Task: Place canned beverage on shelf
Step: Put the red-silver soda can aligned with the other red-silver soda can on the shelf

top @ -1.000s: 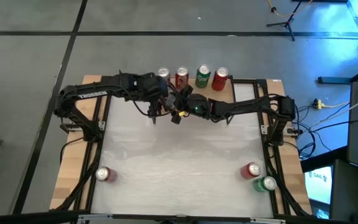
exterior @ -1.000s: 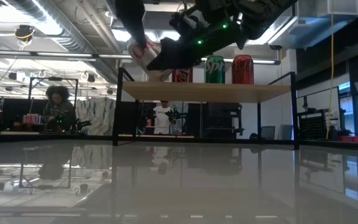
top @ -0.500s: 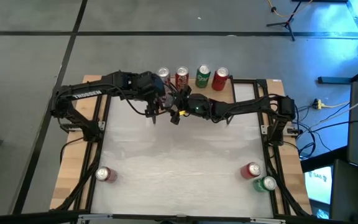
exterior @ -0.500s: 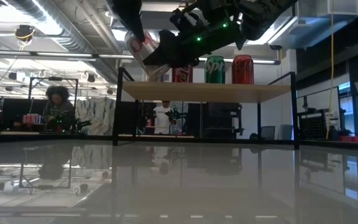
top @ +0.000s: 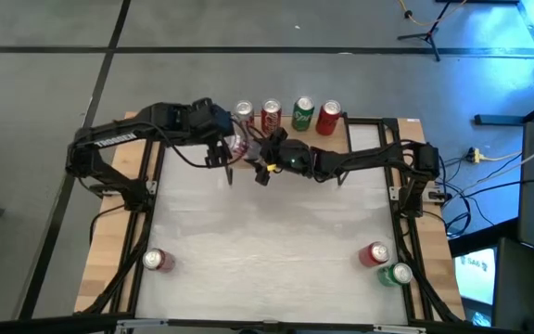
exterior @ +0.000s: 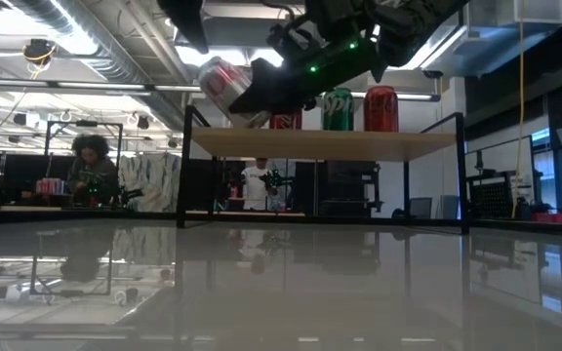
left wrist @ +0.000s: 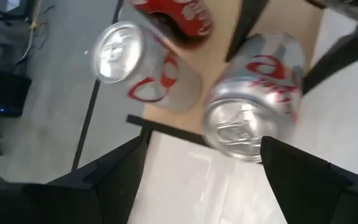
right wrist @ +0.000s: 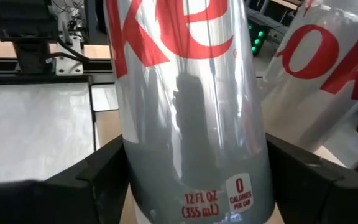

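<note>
A silver canned beverage point(exterior: 227, 86) hangs tilted in the air just in front of the shelf's left end, a little above its plank, with my right gripper point(exterior: 261, 93) shut on it. The shelf point(exterior: 359, 144) is a light wood plank on black legs at the table's far edge. My left gripper point(top: 216, 137) is open and holds nothing. It stands up and to the left of the can, and its wrist view looks down at the can's top point(left wrist: 241, 134). My right gripper pinches the silver can's side wall near its bottom end point(right wrist: 191, 186) between its two fingers point(right wrist: 98, 180). It comes almost level from the table's right. The can is lifted clear and tilted, its top toward the table's left and up.
On the shelf stand a silver can point(top: 242, 111), a red can point(top: 271, 116), a green can point(top: 303, 113) and another red can point(top: 330, 117). Near the table's front edge are a red can point(top: 157, 261) at the left and a red point(top: 374, 253) and a green can point(top: 397, 274) at the right.
My left gripper has drawn up and toward the table's left, away from the silver can. The can has stayed tilted in my right gripper in front of the shelf's left end.
</note>
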